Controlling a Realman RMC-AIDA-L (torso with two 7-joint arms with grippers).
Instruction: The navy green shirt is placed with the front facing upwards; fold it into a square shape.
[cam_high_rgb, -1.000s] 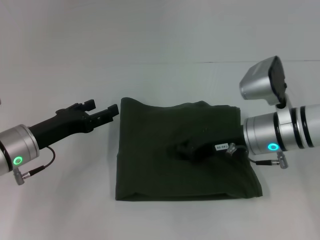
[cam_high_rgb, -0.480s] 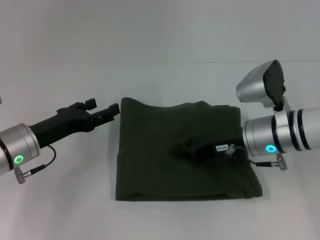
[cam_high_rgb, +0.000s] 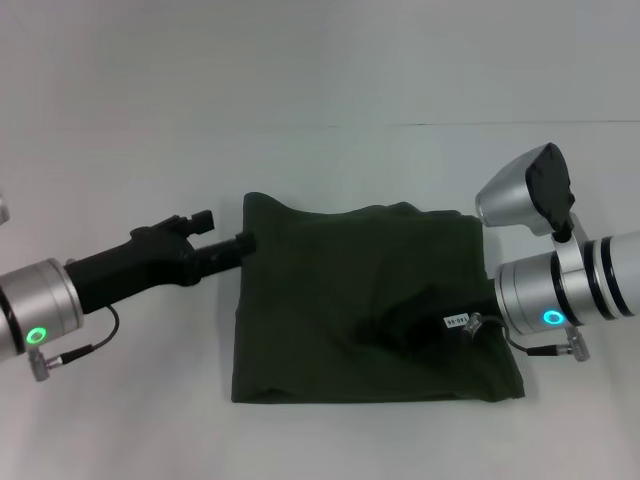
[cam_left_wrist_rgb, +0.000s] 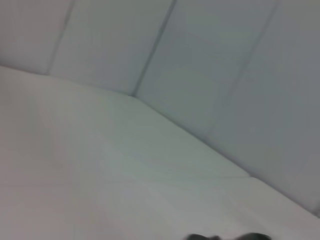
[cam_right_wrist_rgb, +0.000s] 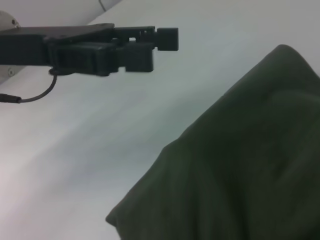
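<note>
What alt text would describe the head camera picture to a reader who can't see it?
A dark green shirt, folded into a rough square, lies on a white table. The left gripper reaches its upper left corner; the right gripper rests on the cloth.

A plain white table (cam_high_rgb: 120, 420) carries the work, its bare surface running on all sides to a pale wall at the back. Only 1 thing lies directly on it: the navy green shirt (cam_high_rgb: 330, 300), folded into a roughly square block near the middle, plain green side up with no lettering showing. Its edges lie mostly flat against the tabletop, though the far left corner lifts into a small peak. In the right wrist view the shirt (cam_right_wrist_rgb: 240, 165) shows perhaps 2 stacked layers; the fold lines are hard to make out.
</note>
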